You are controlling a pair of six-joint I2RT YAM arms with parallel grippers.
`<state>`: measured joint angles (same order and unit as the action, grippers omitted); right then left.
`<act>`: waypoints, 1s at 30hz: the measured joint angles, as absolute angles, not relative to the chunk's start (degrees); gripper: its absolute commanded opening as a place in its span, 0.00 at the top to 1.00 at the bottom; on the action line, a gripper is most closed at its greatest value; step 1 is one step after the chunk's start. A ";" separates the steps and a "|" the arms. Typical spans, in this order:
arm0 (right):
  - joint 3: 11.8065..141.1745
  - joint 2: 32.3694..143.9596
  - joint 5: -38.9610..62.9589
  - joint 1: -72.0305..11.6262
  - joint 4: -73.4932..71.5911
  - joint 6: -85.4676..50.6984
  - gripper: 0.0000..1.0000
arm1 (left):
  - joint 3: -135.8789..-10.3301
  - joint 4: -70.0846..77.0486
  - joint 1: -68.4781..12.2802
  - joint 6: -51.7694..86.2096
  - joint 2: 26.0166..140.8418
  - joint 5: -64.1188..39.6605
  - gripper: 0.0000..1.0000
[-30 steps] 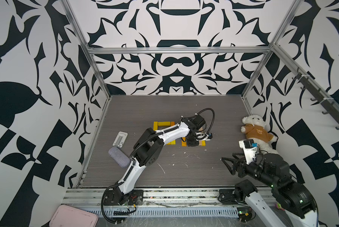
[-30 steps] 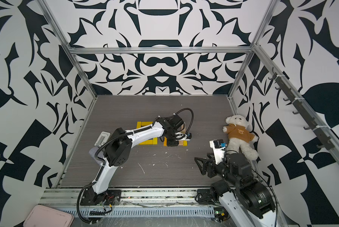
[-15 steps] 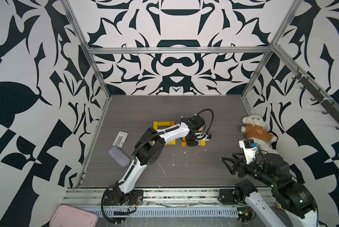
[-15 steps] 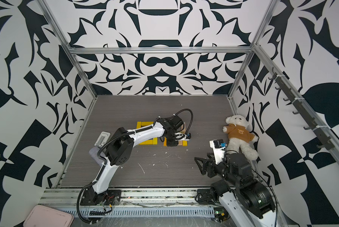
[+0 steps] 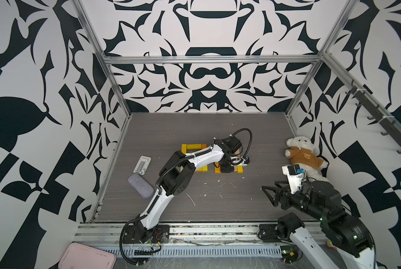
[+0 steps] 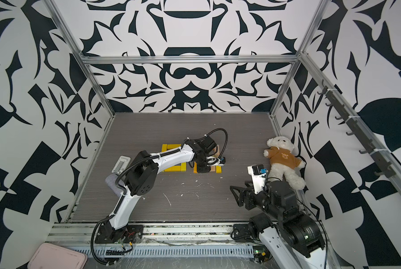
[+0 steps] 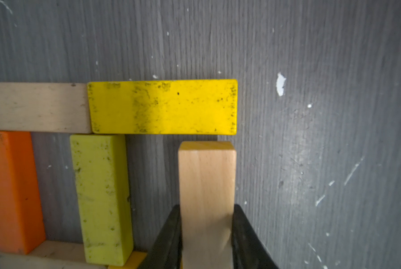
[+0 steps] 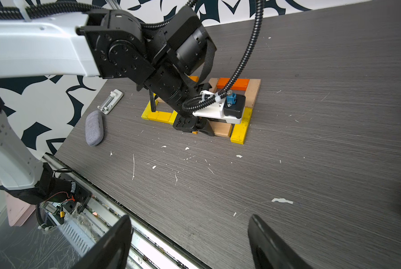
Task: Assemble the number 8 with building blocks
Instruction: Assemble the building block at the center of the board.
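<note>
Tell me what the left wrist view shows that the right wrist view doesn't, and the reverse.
Only left wrist: how close the held tan block's end sits to the yellow block's side, plus a lime block alongside. Only right wrist: the left arm, grey case, white stand and open right gripper. Both: the left gripper shut on the tan block, and the orange block.

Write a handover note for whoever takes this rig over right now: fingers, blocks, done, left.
Left gripper: fingers shut on a pale tan block, its end near a flat yellow block.
Right gripper: open, empty, above the table's near side.
Done: two adjoining block loops mostly laid mid-table.
Left: probably set down the tan block to close its loop, then check the 8.
</note>
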<state>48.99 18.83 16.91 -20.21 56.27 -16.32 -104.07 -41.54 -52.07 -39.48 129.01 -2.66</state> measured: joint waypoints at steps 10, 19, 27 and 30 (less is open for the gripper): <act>48.99 18.85 16.86 -20.21 56.27 -16.32 0.19 | -104.07 -41.56 -52.07 -39.88 129.03 -2.59 0.59; 48.99 19.25 16.03 -20.21 56.27 -16.78 0.19 | -104.07 -41.52 -52.07 -38.17 129.01 -2.63 0.58; 48.53 24.88 11.75 -20.21 54.98 -19.86 0.19 | -93.36 -34.00 -52.07 -24.73 121.36 -2.61 0.49; 46.50 25.98 11.53 -20.21 52.10 -21.74 0.19 | -86.06 -29.06 -52.07 -18.33 114.65 -2.61 0.45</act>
<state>46.50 25.98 11.53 -20.21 52.10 -21.74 -86.06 -29.06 -52.07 -18.33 114.65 -2.61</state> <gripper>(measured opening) 0.811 0.519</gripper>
